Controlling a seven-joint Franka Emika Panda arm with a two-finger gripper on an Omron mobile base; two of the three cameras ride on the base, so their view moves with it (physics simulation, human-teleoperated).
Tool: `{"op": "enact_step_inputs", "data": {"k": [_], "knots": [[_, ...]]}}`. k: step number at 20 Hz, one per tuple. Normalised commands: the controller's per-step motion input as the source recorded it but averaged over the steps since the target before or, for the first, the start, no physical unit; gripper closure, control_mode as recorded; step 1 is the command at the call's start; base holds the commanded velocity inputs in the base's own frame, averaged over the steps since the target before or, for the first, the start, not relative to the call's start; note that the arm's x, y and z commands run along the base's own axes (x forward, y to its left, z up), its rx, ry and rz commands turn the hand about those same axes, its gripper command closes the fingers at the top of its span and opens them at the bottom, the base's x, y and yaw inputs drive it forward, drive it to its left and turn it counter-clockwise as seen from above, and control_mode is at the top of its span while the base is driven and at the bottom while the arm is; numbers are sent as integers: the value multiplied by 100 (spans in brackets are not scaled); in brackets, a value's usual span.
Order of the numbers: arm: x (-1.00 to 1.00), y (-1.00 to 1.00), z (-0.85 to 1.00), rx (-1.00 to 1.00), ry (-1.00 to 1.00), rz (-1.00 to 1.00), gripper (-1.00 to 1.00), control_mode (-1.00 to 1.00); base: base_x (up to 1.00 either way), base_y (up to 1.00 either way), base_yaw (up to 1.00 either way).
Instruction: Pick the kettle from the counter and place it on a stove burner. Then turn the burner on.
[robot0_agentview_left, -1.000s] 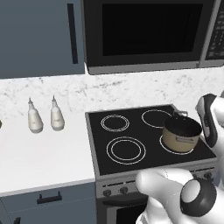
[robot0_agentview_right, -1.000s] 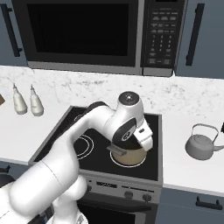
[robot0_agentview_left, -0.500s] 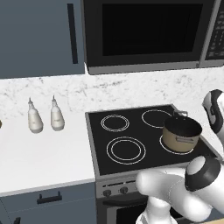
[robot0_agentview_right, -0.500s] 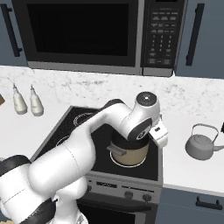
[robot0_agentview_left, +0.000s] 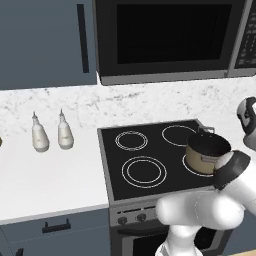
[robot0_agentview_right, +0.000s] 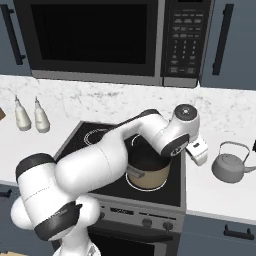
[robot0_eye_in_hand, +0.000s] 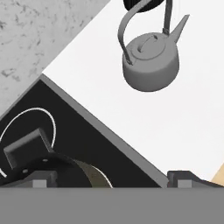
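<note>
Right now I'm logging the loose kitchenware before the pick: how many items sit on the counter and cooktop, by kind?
White bottles: 2
Kettle: 1
Pot: 1
Total: 4

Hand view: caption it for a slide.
Kettle upright on the white counter, beside the cooktop and pot.

Pot (robot0_agentview_right: 147, 172) seemingly crowding front-right burner
</note>
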Motion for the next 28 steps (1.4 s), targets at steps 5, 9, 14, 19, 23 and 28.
{"op": "enact_step_inputs", "data": {"k": [5, 9, 14, 19, 23, 28], "knots": [[32, -53, -3, 0, -1, -10, -100, -100, 0, 0, 0], [43, -49, -6, 2, 0, -21, -100, -100, 0, 0, 0], [35, -58, -8, 7, 0, -23, -100, -100, 0, 0, 0], [22, -70, -13, 10, 0, -13, -100, -100, 0, 0, 0], [14, -44, -16, 4, 0, -1, -100, -100, 0, 0, 0], [12, -29, -8, 4, 0, 0, -100, -100, 0, 0, 0]]}}
